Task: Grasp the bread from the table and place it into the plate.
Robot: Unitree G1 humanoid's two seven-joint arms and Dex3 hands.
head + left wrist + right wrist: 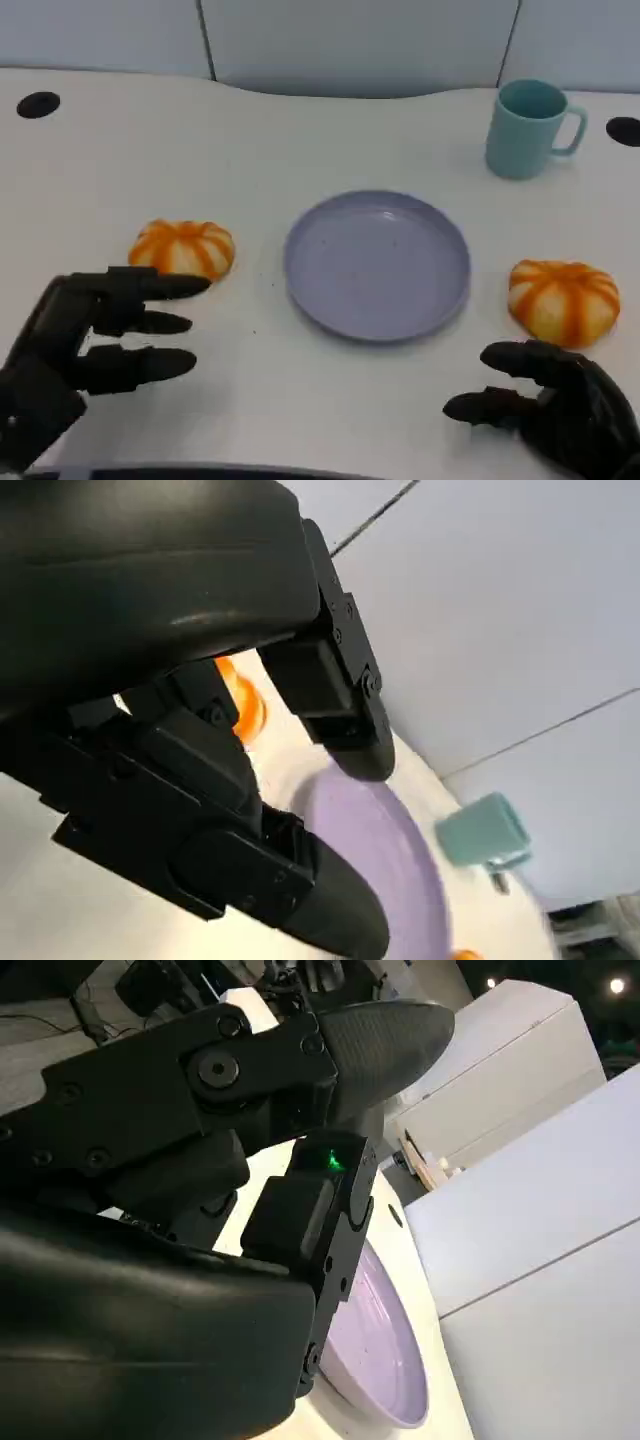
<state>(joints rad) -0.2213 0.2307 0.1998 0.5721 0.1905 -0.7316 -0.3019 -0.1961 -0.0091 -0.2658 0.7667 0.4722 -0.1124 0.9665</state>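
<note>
Head view: bread (pixel 183 248) just beyond fingers (pixel 160 287)

Two round bread rolls, pale with orange stripes running down from the crown, were seen lying on the white counter. One bread roll (pixel 183 247) lay to the left of the plate, the other bread roll (pixel 563 299) to its right, each near the rim but apart from it. The plate (pixel 377 264), a shallow lavender disc, sat flat between them, with nothing on it.

Even, soft overhead light, faint shadows; wrist views blur up close.
</note>
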